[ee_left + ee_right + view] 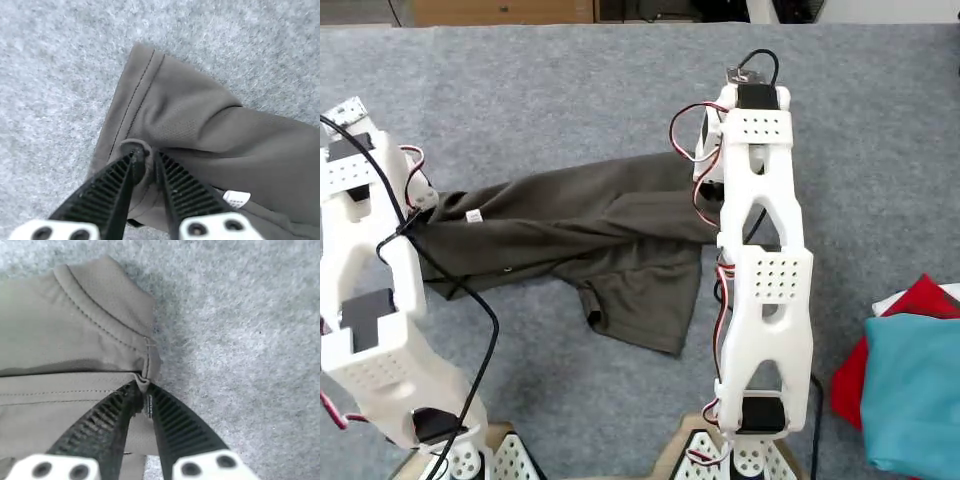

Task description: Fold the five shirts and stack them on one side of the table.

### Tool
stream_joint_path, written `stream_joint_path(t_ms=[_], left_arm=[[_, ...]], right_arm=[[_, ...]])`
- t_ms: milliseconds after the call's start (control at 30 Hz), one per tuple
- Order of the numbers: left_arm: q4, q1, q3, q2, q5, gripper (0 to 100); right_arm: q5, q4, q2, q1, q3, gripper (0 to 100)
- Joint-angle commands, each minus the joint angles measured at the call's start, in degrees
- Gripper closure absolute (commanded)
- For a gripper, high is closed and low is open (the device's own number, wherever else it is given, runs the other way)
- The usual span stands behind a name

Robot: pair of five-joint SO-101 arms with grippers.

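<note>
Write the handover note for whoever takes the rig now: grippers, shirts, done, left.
Left gripper: jaws shut on a pinch of the olive shirt, near its white tag.
Right gripper: jaws shut on a stitched edge at the same shirt's opposite end.
The olive shirt lies rumpled and unfolded in the middle of the table.
Done: a pile at the table's right edge, teal shirt on a red shirt, white cloth behind. The frame cuts it off, so the count is unclear.
Left: fold the olive shirt and add it to the pile.
</note>
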Motion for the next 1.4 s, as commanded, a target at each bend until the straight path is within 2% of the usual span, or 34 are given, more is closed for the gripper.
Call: stream_joint_path(t_ms=[0, 67, 167, 233, 667, 967, 1233, 1367], left_arm=[[2.3, 1.1, -2.0, -3.5, 0.4, 85], [2.6, 1.6, -2.0, -3.5, 0.3, 85], [2.5, 1.8, -2.5, -3.6, 0.2, 100], [2.6, 1.8, -2.5, -3.6, 0.4, 96], [3.5, 1.2, -3.6, -4.2, 0.2, 98], [16.8, 1.8, -26.7, -14.1, 0.1, 98], [25.8, 1.8, -45.5, -20.4, -1.8, 98], [26.8, 1.4, -51.5, -24.7, -1.8, 98]], right_arm=[[-0.4, 0.6, -0.3, -0.2, -2.6, 99.2], [-0.4, 0.6, -0.3, -0.2, -2.6, 99.2], [-0.4, 0.6, -0.3, -0.2, -2.6, 99.2], [-0.4, 0.6, -0.3, -0.2, -2.6, 99.2], [-0.4, 0.7, -0.4, -0.1, -2.6, 99.2], [-0.3, 0.7, -4.8, 0.0, -9.1, 99.2], [-0.5, 0.5, -12.9, 0.1, -39.4, 99.2], [-0.7, -5.5, -22.7, 0.6, -38.9, 99.3]])
